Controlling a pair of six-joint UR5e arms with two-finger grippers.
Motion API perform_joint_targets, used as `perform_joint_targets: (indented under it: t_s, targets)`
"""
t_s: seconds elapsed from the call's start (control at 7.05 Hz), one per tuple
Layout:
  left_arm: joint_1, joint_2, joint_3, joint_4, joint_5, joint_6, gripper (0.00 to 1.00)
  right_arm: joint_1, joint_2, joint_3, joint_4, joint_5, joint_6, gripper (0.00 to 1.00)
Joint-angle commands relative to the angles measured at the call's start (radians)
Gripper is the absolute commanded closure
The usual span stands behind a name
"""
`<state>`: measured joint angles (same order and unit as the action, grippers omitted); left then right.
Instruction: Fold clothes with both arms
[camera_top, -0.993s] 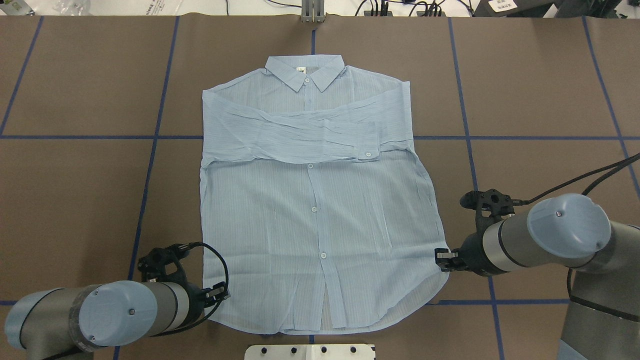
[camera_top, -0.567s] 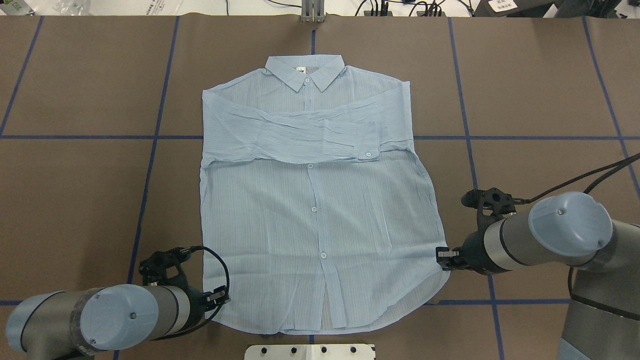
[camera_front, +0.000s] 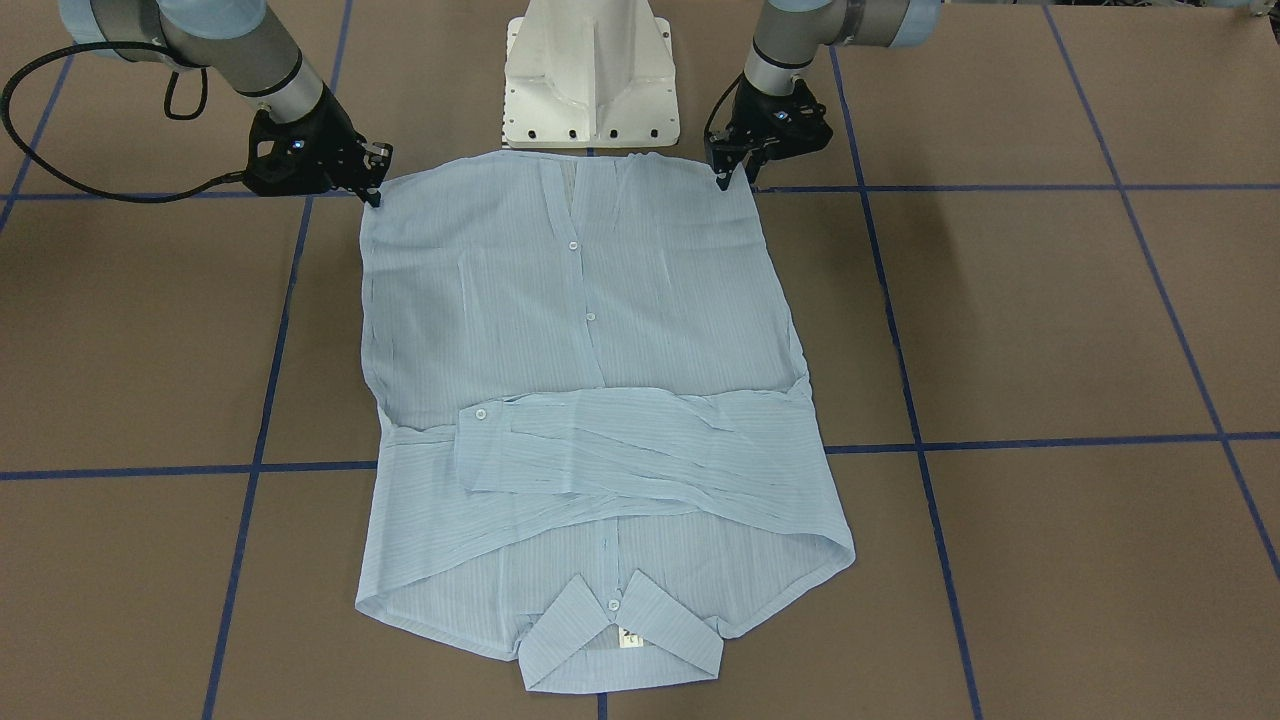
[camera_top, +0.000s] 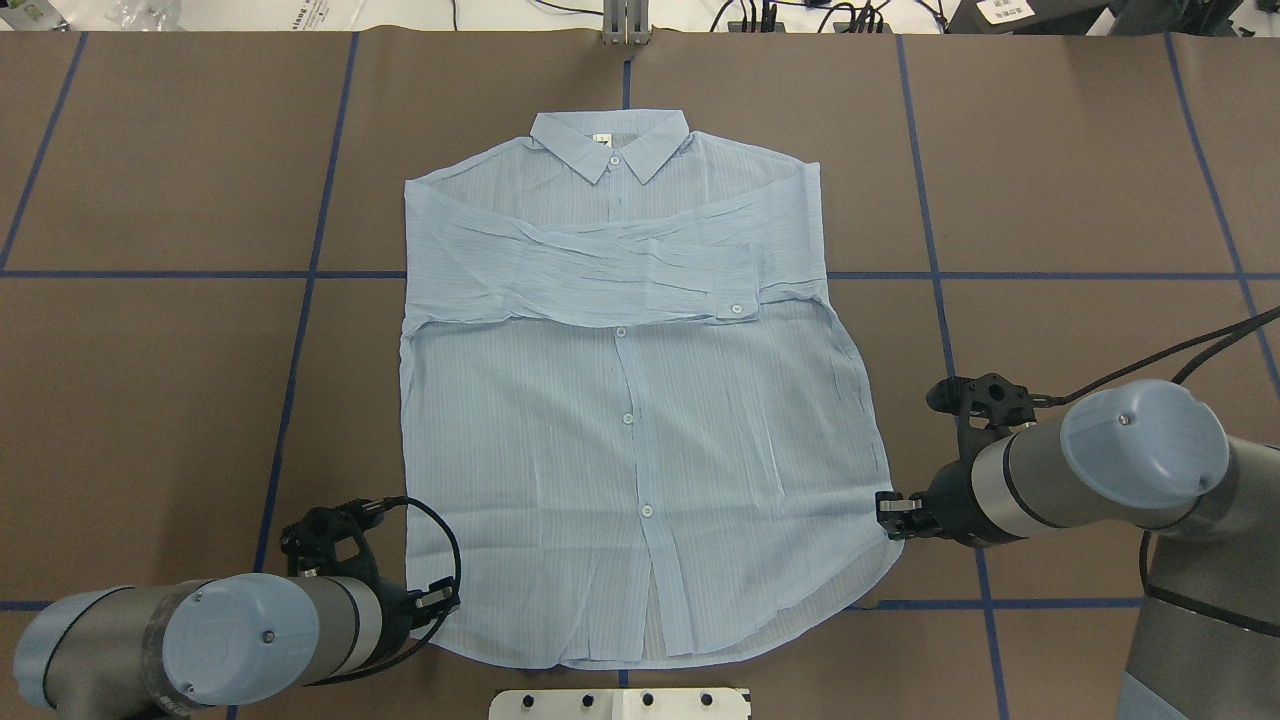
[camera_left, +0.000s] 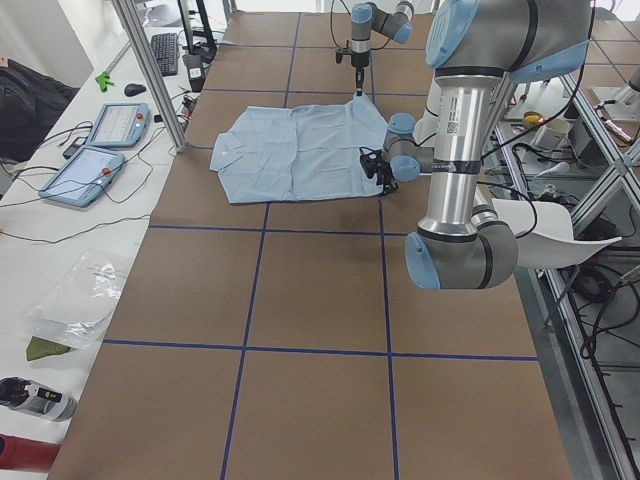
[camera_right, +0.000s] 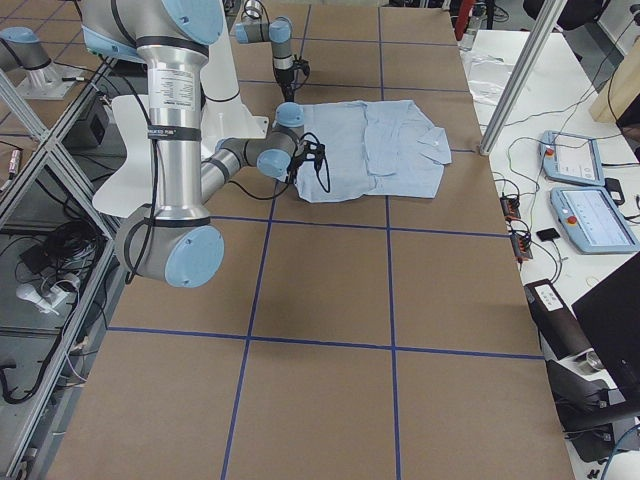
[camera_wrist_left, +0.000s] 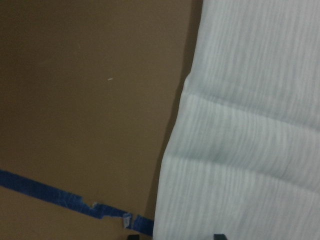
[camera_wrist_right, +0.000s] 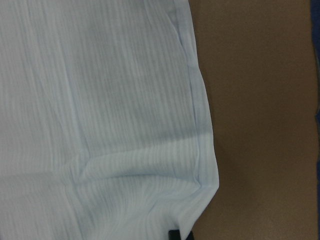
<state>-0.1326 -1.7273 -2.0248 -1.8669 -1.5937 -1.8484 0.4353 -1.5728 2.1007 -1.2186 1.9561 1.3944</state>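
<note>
The light-blue shirt (camera_top: 620, 430) lies flat, buttoned side up, on the brown table (camera_top: 150, 400). Its collar (camera_top: 610, 140) points away from the robot and both sleeves are folded across the chest. My left gripper (camera_top: 441, 595) sits low at the hem's left corner, its jaws apart; the left wrist view shows the shirt's edge (camera_wrist_left: 170, 160) between two dark fingertips. My right gripper (camera_top: 886, 512) rests against the hem's right edge, jaws shut in the front-facing view (camera_front: 376, 178). The right wrist view shows the rounded hem corner (camera_wrist_right: 200, 170) and two fingertips.
The white pedestal base (camera_front: 590, 80) stands just behind the hem, between the two arms. Blue tape lines (camera_top: 300, 300) cross the table. Beyond the table's far edge, a side bench holds tablets (camera_left: 95, 150) and cables.
The left arm has shifted slightly toward the robot's side of the table, and the right arm has crept a little to the right. The shirt lies as before.
</note>
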Motion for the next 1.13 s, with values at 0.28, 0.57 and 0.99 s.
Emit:
perform_joint_targets:
  t_s: [0.28, 0.57, 0.99]
  targets:
    - [-0.001, 0.002, -0.003, 0.005, -0.002, -0.002, 1.00, 0.019, 0.000, -0.002, -0.001, 0.023, -0.002, 1.00]
    - [-0.018, 0.012, -0.024, 0.005, -0.053, 0.008, 1.00, 0.029, 0.000, -0.002, -0.001, 0.030, -0.002, 1.00]
    - [-0.045, 0.014, -0.073, 0.048, -0.057, 0.021, 1.00, 0.078, 0.000, -0.005, -0.001, 0.065, -0.012, 1.00]
